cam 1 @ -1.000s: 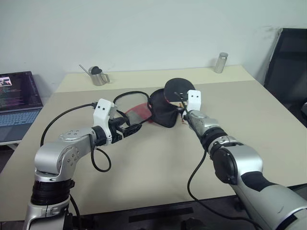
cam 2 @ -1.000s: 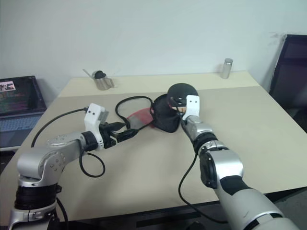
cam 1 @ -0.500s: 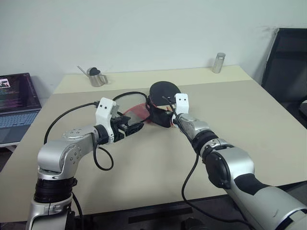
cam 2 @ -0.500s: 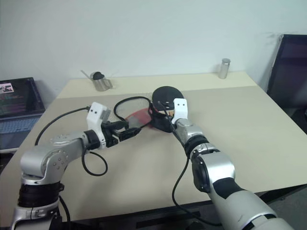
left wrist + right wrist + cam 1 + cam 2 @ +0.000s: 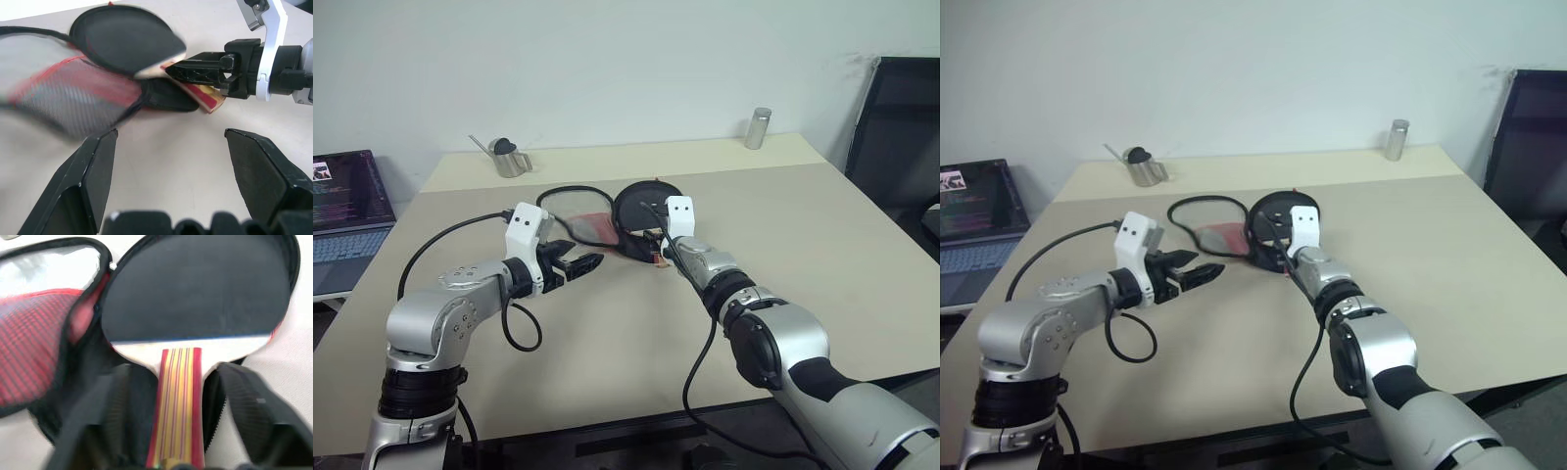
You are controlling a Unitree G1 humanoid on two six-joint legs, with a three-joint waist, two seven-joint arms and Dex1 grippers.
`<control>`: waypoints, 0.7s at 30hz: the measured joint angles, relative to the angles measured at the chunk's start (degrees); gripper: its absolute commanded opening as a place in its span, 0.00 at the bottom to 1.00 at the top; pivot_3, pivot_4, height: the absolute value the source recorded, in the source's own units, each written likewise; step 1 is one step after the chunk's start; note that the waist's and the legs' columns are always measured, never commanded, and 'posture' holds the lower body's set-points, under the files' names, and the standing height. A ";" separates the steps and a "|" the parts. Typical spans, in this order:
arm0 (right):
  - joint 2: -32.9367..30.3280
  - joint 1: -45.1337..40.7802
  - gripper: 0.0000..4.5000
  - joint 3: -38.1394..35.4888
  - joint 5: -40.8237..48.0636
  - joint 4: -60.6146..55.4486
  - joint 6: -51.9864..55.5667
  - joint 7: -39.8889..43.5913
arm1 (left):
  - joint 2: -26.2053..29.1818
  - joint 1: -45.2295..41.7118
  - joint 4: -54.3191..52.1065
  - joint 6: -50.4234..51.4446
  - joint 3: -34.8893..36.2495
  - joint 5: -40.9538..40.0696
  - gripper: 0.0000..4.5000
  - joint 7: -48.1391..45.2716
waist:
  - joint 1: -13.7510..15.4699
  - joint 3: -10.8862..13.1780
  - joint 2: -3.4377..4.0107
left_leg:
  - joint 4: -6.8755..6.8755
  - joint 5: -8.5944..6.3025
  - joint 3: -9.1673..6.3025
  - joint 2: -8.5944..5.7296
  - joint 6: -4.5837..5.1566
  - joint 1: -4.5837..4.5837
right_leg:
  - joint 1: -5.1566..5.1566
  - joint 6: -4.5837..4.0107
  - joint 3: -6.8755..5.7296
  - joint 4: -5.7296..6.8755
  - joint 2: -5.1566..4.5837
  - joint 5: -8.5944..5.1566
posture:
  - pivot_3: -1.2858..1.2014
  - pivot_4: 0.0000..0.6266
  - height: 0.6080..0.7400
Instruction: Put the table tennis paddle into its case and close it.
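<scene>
Two arms reach out over the beige bench [image 5: 636, 333] in front of us. Nearest, our left tool [image 5: 576, 264] hovers just above the bench surface with its two black fingers [image 5: 93, 171] spread wide and nothing between them; it points toward the case and stops short of it, not touching.

Farther on, our right tool [image 5: 1283, 259] is at the handle end of the paddle [image 5: 195, 298]. Its fingers stand apart on either side of the striped wooden handle [image 5: 178, 406] in the right wrist view, and in the left wrist view they lie right along the handle; we cannot tell whether they still press on it.

The paddle lies flat on the open case [image 5: 73, 367], its black round face sitting inside the round zipper-edged shell and its handle sticking out through the narrow neck toward our right arm. The case's other half, a red mesh flap [image 5: 73, 98], is folded open to our left and lies on the bench beside the paddle, so the case is unzipped.

Beyond these, near the far edge of the bench, a small metal watering can [image 5: 509, 157] stands to the left and a metal cylinder [image 5: 759, 128] to the right. An open laptop [image 5: 347, 201] sits off the bench on the left, and a dark chair [image 5: 896, 127] stands at the right.
</scene>
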 measured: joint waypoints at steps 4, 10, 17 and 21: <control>-0.29 -0.08 1.00 -0.17 0.15 -0.03 0.00 0.87 | -0.01 0.00 0.01 -0.01 0.00 0.00 0.85 0.00 | 0.01 0.00 0.00 | 0.00 0.02 -0.01 0.00 -0.03 0.01 | 0.00 0.00 0.00 0.02 0.00 0.00 | 0.52 0.24 1.00; -2.55 -1.04 1.00 -0.29 0.27 -1.87 0.37 3.89 | -0.15 -0.04 0.14 -0.15 -0.10 0.02 0.85 -0.14 | 0.07 0.00 0.00 | 0.00 0.03 -0.01 -0.01 -0.04 0.00 | 0.00 0.00 -0.01 0.03 0.00 0.00 | 0.52 0.24 1.00; -8.53 0.35 1.00 -0.71 2.27 -8.11 6.02 7.50 | 0.65 -0.06 0.91 -0.33 -0.80 0.25 0.85 -1.83 | 0.14 0.00 -0.01 | 0.00 0.03 -0.01 0.00 -0.04 0.00 | 0.01 0.00 0.00 0.02 0.00 0.00 | 0.52 0.24 1.00; -9.48 5.92 1.00 1.65 2.38 -15.05 11.66 14.35 | -0.07 -1.10 5.78 -1.18 -2.67 2.92 0.85 -0.66 | 0.12 -0.03 0.00 | 0.01 0.04 0.00 0.00 -0.01 0.02 | 0.01 0.00 -0.01 0.07 0.00 0.00 | 0.52 0.24 1.00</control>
